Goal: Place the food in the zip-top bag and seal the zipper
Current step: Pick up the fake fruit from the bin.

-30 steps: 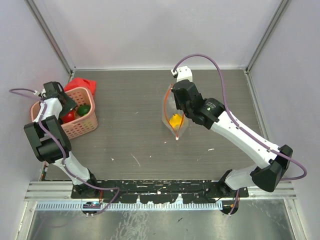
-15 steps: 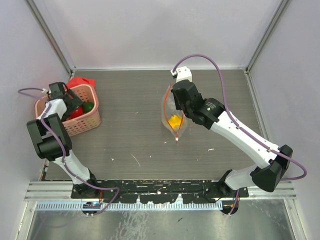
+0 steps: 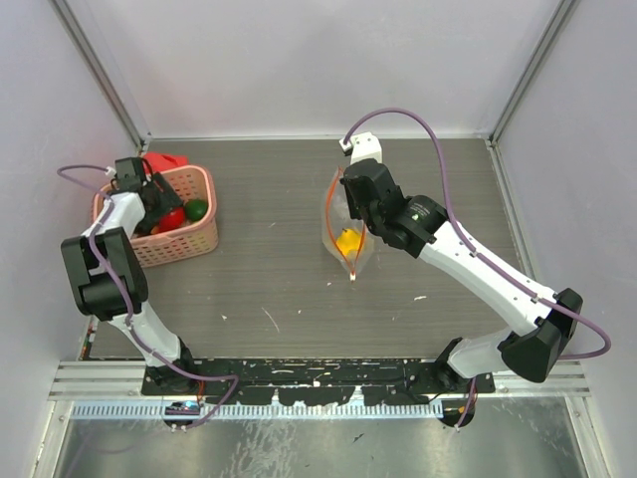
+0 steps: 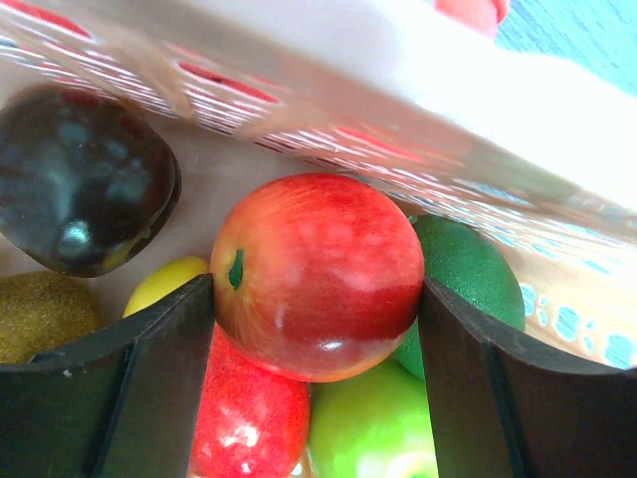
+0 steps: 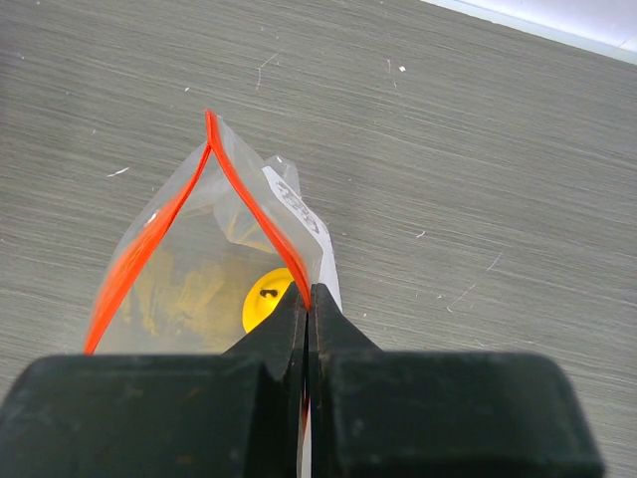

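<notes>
Both end effectors engaged.
The left end effector [image 4: 317, 291] clamps a red apple [image 4: 318, 249] inside the pink basket [image 3: 189, 244]; the right end effector [image 5: 307, 299] is pinched fully onto the zipper [image 5: 249, 209] of the zip-top bag [image 5: 189, 289].

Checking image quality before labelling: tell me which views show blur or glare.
Left wrist: the basket wall nearest the lens is blurred; the red apple is sharp with soft highlights. Right wrist: the zip-top bag and table are crisp, no harsh glare. Top external: even light, sharp, faint shadows.
</notes>
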Controlling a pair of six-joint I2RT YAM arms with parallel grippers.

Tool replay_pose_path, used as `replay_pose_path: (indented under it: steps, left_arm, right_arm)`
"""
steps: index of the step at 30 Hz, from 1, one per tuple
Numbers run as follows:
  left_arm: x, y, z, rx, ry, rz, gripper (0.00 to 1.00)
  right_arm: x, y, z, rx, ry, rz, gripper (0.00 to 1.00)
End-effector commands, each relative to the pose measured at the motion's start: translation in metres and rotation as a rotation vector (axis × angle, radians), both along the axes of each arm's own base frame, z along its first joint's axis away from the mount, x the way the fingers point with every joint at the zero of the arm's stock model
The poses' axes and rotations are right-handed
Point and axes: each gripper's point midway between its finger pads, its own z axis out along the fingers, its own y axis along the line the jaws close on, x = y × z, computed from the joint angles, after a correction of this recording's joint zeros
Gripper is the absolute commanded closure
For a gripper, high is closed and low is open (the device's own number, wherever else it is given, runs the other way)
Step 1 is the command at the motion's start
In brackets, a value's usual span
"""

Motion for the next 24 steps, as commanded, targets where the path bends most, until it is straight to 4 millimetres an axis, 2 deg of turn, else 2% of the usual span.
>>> replay_pose_path:
  steps: [1,6,19,21,24]
  left_arm:
    - [0.014,-0.006,0.058,0.011,-0.121,-0.049,0.52]
    - [0.011,-0.011,0.070,0.005,-0.121,-0.062,0.57]
    - [0.000,-0.034,0.129,-0.047,-0.205,-0.109,0.64]
    - [-0.001,-0.041,0.131,-0.063,-0.215,-0.126,0.65]
    - [-0.001,-0.052,0.122,-0.070,-0.185,-0.160,0.65]
  right_arm:
    - [0.004,0.002,0.023,0.067,-0.061,-0.006,1.00]
    - [0.003,0.002,0.022,0.068,-0.060,-0.008,1.00]
    - [0.004,0.004,0.024,0.071,-0.059,0.000,1.00]
    - [0.004,0.006,0.023,0.075,-0.057,0.002,1.00]
    - [0.005,0.007,0.022,0.077,-0.054,0.007,1.00]
